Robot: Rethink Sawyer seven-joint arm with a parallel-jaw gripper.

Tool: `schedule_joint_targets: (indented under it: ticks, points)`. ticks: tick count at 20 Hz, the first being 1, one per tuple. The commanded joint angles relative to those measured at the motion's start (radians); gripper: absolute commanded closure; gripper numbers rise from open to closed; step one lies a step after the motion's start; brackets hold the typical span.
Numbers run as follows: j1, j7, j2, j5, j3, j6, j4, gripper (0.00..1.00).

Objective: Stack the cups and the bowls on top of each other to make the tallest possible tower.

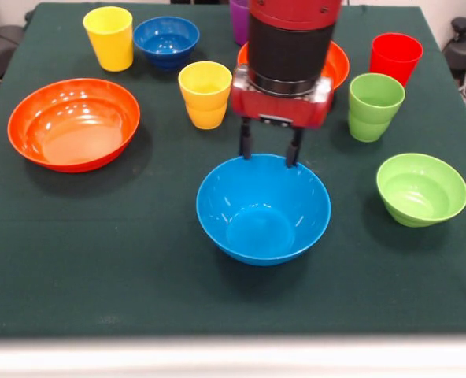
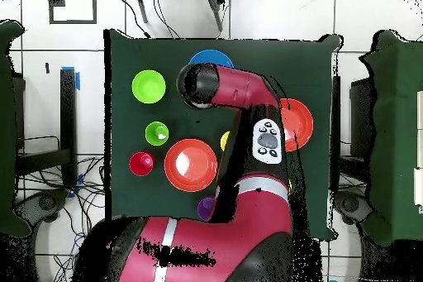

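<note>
Hovering over the far rim of the large light-blue bowl (image 1: 263,209), the hand (image 1: 270,148) has its two dark fingers (image 1: 245,138) spread apart, one tip just outside the rim and the other right at it, clamped on nothing that I can see. That bowl sits upright near the middle of the desk (image 1: 123,276), towards the camera side in the front view.

Nothing is stacked; every piece stands on its own on the green cloth. From the front, a big orange-red bowl (image 1: 73,124) rests at the left, well apart from the blue one. Behind it stand a yellow cup (image 1: 109,37) and, just beside that, the small dark-blue bowl (image 1: 167,41). A yellow-orange cup (image 1: 205,94) with a stepped waist stands close to the left of the red arm (image 1: 290,47). The second orange-red bowl (image 1: 337,64) is mostly hidden behind the arm, and the purple cup (image 1: 239,20) peeks out at the top edge. On the right are the red cup (image 1: 395,56), the lime-green cup (image 1: 374,106) in front of it, and the small lime-green bowl (image 1: 421,189) nearest the camera.

From overhead, the arm covers most of the light-blue bowl (image 2: 211,58).
</note>
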Motion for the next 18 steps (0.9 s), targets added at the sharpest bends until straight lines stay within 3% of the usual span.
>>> schedule_joint_targets:
  ticks: [1, 10, 18]
  points:
    - [-0.060, -0.048, -0.004, -0.081, 0.045, 0.050, 0.110, 0.00]
    - [-0.113, -0.041, -0.015, -0.115, 0.041, -0.045, 0.205, 0.00]
    - [-0.157, -0.066, -0.035, -0.200, 0.034, -0.105, 0.242, 0.00]
